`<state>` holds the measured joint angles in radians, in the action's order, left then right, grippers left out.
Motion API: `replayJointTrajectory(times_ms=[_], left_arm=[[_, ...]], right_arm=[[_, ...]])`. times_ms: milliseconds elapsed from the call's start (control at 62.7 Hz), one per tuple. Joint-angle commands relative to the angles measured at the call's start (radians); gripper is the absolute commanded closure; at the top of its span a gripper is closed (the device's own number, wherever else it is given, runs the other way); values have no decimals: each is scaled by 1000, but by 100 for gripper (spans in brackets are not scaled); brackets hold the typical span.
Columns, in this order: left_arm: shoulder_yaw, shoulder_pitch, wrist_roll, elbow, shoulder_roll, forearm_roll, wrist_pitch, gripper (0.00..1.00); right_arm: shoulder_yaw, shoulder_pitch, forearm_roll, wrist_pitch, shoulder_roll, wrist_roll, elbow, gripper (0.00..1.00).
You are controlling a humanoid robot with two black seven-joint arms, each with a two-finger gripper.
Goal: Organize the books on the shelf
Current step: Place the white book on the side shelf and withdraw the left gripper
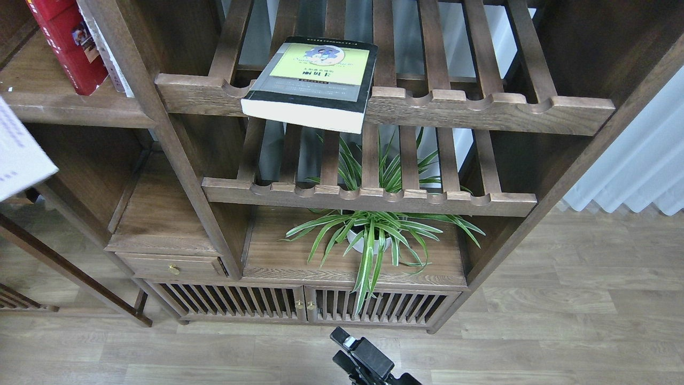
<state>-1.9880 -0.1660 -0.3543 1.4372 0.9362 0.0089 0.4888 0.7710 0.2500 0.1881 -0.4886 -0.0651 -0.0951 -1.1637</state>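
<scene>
Thick black-bordered yellow-green paperback [312,80]: flat on upper slatted rack [481,109], overhanging scalloped rail. Red paperback [67,45]: leaning on solid dark-brown wooden shelf [69,107]. Pale book [18,152]: far left edge. Black gripper [352,355]: low centre, finger state indiscernible.

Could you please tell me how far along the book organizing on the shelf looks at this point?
Partly done. A red book already stands on the solid shelf at upper left. A pale book at the left edge appears to be in transit; its holder is out of view. The yellow-green book lies on the slatted rack, overhanging it, unmoved.
</scene>
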Motion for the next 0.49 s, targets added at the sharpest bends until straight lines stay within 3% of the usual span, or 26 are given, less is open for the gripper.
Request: replayJointTrajectory(times_ms=[0,478], left_arm=[[3,95,-3,-6,-5,101,0,92],[66,551,-26,-50,-66,460,0,91]], right_arm=[[-4,5,-1,0,1,0,-1,1],[-2,15,-1,0,-2,1,-1,1]])
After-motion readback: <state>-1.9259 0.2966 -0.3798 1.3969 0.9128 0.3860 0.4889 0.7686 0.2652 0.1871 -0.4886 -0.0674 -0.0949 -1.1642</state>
